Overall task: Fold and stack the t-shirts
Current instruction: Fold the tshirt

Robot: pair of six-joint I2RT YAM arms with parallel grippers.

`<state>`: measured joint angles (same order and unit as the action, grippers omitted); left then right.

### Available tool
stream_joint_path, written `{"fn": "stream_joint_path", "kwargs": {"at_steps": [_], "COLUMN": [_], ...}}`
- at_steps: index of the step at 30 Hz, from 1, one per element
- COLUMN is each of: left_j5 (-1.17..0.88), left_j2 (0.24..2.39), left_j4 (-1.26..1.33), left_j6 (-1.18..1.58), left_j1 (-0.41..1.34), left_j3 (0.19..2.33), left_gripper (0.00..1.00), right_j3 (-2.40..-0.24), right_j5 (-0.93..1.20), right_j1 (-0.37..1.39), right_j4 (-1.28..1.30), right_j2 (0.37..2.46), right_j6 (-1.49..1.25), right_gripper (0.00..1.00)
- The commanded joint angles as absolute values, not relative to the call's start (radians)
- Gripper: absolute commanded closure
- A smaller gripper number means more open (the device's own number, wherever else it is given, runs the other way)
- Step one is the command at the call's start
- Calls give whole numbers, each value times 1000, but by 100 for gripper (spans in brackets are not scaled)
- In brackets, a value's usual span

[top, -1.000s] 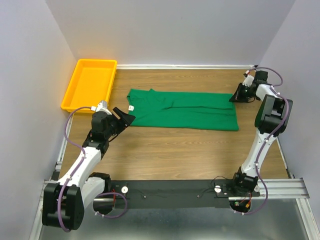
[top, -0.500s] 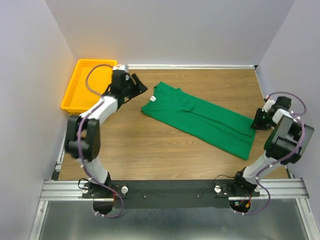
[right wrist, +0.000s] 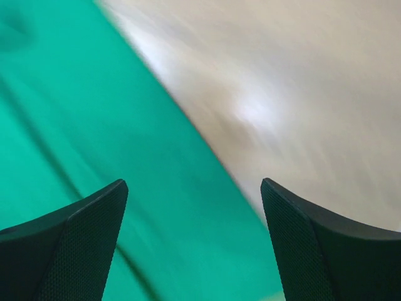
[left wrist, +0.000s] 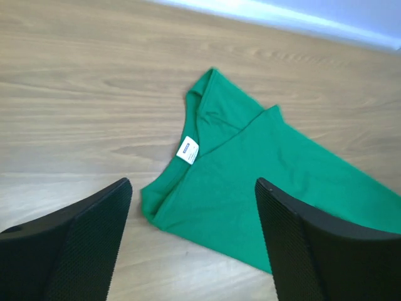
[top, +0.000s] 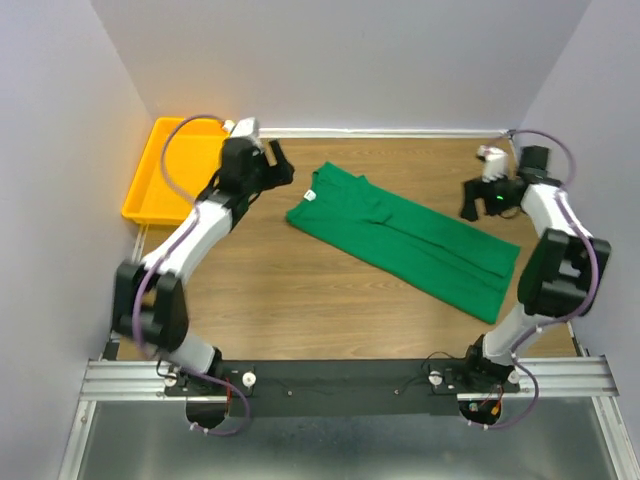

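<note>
The green t-shirt (top: 400, 240) lies flat on the wooden desk (top: 300, 310), folded lengthwise into a long strip that runs on a slant: its collar end sits toward the far left and its hem end toward the near right. The small white label (top: 309, 197) shows at the collar, face up, and the sleeve is tucked in under a diagonal fold just beyond it. The left gripper (top: 272, 165) hangs over bare wood just beside the collar end, between the shirt and the yellow tray (top: 150, 190) in the far left corner. In the left wrist view its two black fingers (left wrist: 81, 238) stand wide apart with nothing between them, and the label (left wrist: 187, 150) and collar lie on the desk ahead of them, apart from both pads. The right gripper (top: 470, 200) is over the far edge of the shirt, toward the hem end. The right wrist view is blurred, but its fingers (right wrist: 69, 244) also stand wide apart and hold nothing. Below them the green cloth (right wrist: 94, 157) fills the left of that view and bare desk the right. Neither gripper touches the shirt, and the shirt lies well apart from the tray.
</note>
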<state>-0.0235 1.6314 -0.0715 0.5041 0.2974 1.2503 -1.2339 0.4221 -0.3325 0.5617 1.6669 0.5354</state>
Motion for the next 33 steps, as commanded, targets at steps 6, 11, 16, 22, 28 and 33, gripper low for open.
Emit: {"fn": "stream_joint_path", "kwargs": {"at_steps": [6, 11, 16, 22, 28, 33], "left_j5": [-307, -321, -305, -310, -319, -336], "left_j2": [1021, 716, 566, 554, 610, 669], "left_j4": [204, 177, 109, 97, 129, 189], "left_j6": [692, 836, 910, 933, 917, 922], "left_j1": [184, 186, 186, 187, 187, 187], "left_j3": [602, 402, 304, 281, 295, 278], "left_gripper": [10, 10, 10, 11, 11, 11], "right_j3": [-2110, -2232, -2217, -2180, -2094, -2052], "right_j5": [928, 632, 586, 594, 730, 759], "right_j1": [49, 172, 178, 179, 179, 179], "right_j4": [805, 641, 608, 598, 603, 606], "right_j2": [2368, 2496, 2559, 2579, 2560, 2545], "right_j6": [279, 82, 23, 28, 49, 60], "right_gripper": [0, 4, 11, 20, 52, 65]}}
